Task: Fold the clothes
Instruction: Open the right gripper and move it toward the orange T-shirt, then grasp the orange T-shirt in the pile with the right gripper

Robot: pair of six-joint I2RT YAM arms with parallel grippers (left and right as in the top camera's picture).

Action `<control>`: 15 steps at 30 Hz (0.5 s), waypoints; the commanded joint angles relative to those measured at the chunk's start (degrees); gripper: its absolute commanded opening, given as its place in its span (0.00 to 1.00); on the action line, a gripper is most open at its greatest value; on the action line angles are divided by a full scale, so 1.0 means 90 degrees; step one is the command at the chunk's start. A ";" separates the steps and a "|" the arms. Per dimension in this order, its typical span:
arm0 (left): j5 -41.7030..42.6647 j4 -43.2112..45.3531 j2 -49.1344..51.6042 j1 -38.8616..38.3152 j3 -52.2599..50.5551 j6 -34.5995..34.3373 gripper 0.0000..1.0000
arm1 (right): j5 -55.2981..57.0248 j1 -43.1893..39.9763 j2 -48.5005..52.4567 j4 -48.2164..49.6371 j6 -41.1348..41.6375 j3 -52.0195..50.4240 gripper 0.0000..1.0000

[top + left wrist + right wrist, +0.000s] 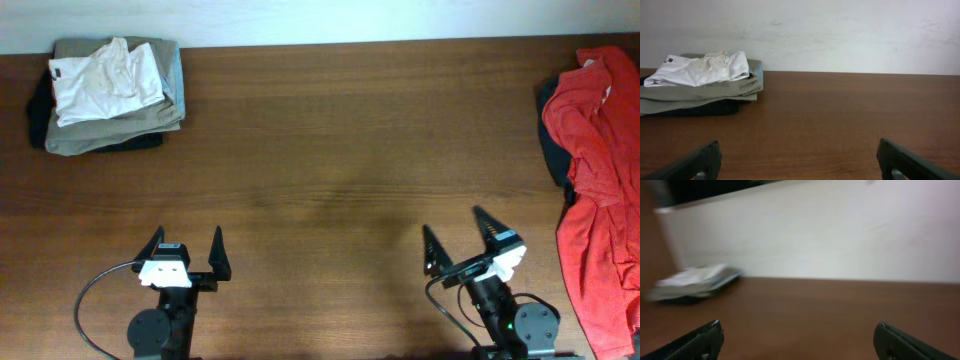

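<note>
The clothes (pixel 598 180), a red-orange T-shirt, lie crumpled at the table's right edge and run from the far corner down to the near side. My left gripper (pixel 187 245) stands open at the near left with nothing between its fingers; in the left wrist view it (pixel 799 150) frames bare wood. My right gripper (pixel 453 225) stands open at the near right, a little left of the T-shirt and apart from it, angled slightly left. In the blurred right wrist view it (pixel 799 330) holds nothing. The T-shirt shows in neither wrist view.
A stack of folded khaki-grey garments (pixel 115 120) with a white top (pixel 103 80) on it sits at the far left corner, also in the left wrist view as the stack (pixel 700 92). A dark item (pixel 551 140) lies under the T-shirt. A pale wall (pixel 840 35) backs the table.
</note>
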 commanded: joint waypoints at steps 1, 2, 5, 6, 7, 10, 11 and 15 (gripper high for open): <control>-0.0044 -0.0022 -0.0036 -0.0027 -0.0032 0.0007 0.99 | -0.0981 -0.0034 -0.0041 0.0233 0.1579 -0.0029 0.99; -0.0044 -0.0022 -0.0039 -0.0027 -0.0032 0.0005 0.99 | -0.0959 -0.0036 -0.0041 0.0529 0.1656 -0.0029 0.99; -0.0044 -0.0022 -0.0039 -0.0027 -0.0032 0.0007 0.99 | -0.0498 -0.0036 -0.0041 0.2234 0.1654 -0.0015 0.99; -0.0044 -0.0022 -0.0039 -0.0027 -0.0032 0.0007 0.99 | -0.0206 -0.0036 -0.0036 0.2492 0.1656 0.0039 0.99; -0.0044 -0.0022 -0.0039 -0.0027 -0.0032 0.0005 0.99 | 0.0226 -0.0036 -0.0015 0.2569 0.1620 0.0177 0.99; -0.0044 -0.0022 -0.0039 -0.0027 -0.0032 0.0005 0.99 | 0.1069 -0.0036 0.0401 0.2186 0.0712 0.0896 0.99; -0.0044 -0.0022 -0.0039 -0.0027 -0.0029 0.0005 0.99 | 0.1231 -0.0036 0.0619 0.2008 0.0520 0.1146 0.99; -0.0044 -0.0022 -0.0036 -0.0027 -0.0032 0.0005 0.99 | 0.1860 -0.0041 0.2737 0.1219 -0.0454 0.2919 0.99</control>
